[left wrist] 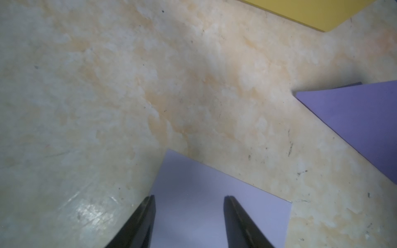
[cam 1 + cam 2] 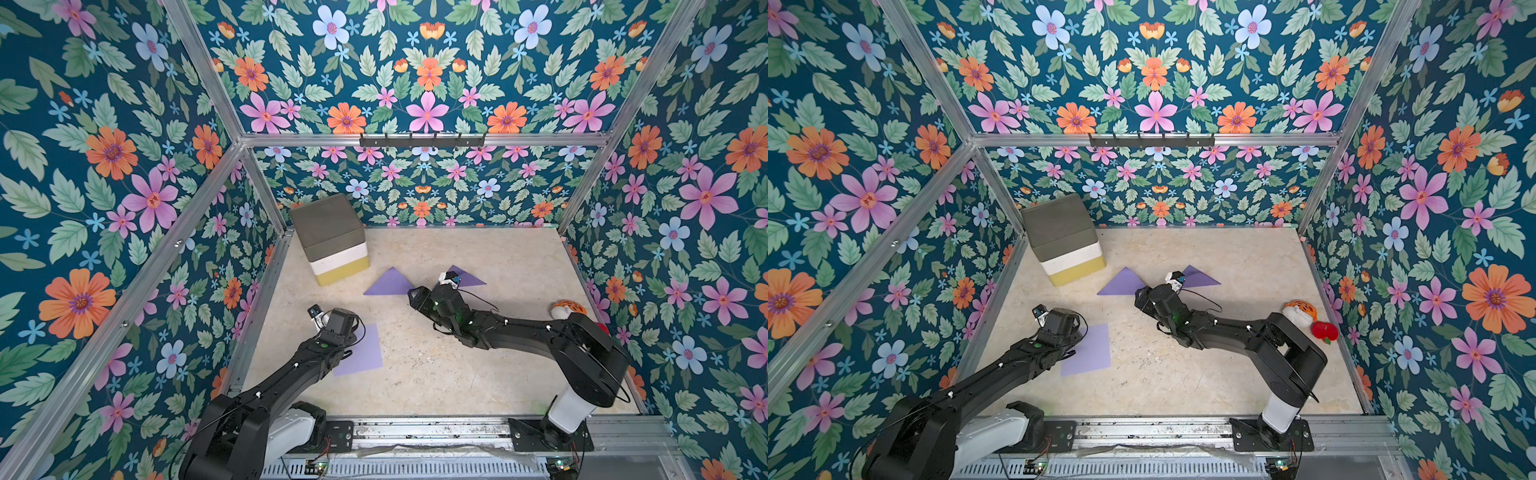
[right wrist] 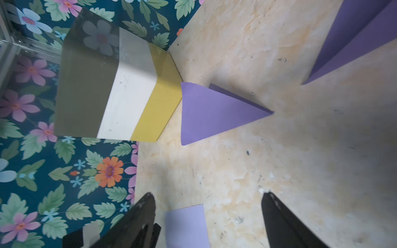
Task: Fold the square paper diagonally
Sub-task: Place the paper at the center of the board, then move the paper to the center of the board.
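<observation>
**Left arm lines up on the last flat sheet**

From where I stand, the left gripper hangs low over the square paper, its jaws apart and nothing between them. The sheet lies flat on the table directly beneath it. One corner pokes out just ahead of the fingertips, and one finger sits right at the sheet's edge while its partner is over the sheet itself. I can't tell whether the tips touch the paper.

The right gripper is also spread wide and empty, hovering over bare table. A folded purple triangle lies ahead of it, near the foot of a grey, white and yellow block. A second triangle sits off to its side, with its top flap lifting a little. A corner of the flat sheet shows just below its jaws.

To me this looks like the opening step on this sheet: getting hold of a corner. Next, I'd guess, the left jaws need to pinch that corner without dragging the whole sheet, lift it, and carry it across to the opposite corner. The right arm would do well to come over and pin the paper, since thin paper on a smooth top slides easily. Then the crease needs pressing flat.
</observation>
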